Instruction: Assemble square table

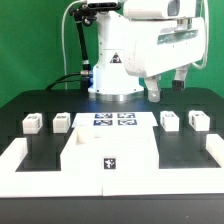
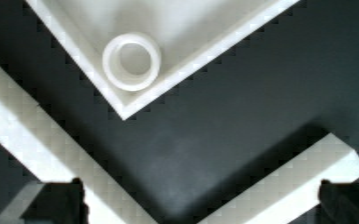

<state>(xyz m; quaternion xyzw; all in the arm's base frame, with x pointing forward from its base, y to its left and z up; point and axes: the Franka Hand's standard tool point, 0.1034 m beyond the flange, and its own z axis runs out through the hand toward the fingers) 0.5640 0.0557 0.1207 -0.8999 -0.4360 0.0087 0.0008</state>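
You are looking at a black table (image 1: 40, 105) framed by a white rail (image 1: 20, 157), with the white arm (image 1: 150, 45) rising from its base at the back. The slab (image 1: 110, 148) lies flat at the near edge of the table in the exterior view, between the side runs of the rail, with a black-and-white tag (image 1: 110, 165) on its front edge. Just behind it lies the marker board (image 1: 113, 120). Four small legs (image 1: 62, 121) stand in a row across the table, two on the exterior view's left of the marker board and two on its right, all apart from the slab and from each other. The hand (image 1: 167, 90) hangs above the table toward the exterior view's right, behind the two right legs and touching none of them. In the wrist view the hand (image 2: 197, 205) shows as two dark fingertips (image 2: 51, 200) set as wide apart as they go, with nothing between them (only black table and white strips show in the gap). Beyond them in that view, one corner of the slab (image 2: 176, 25) points toward the fingers, with a round hole (image 2: 131, 58) close to its tip. White strips (image 2: 34, 120) cross the dark surface on either side of that corner; you cannot tell from this view what they belong to.
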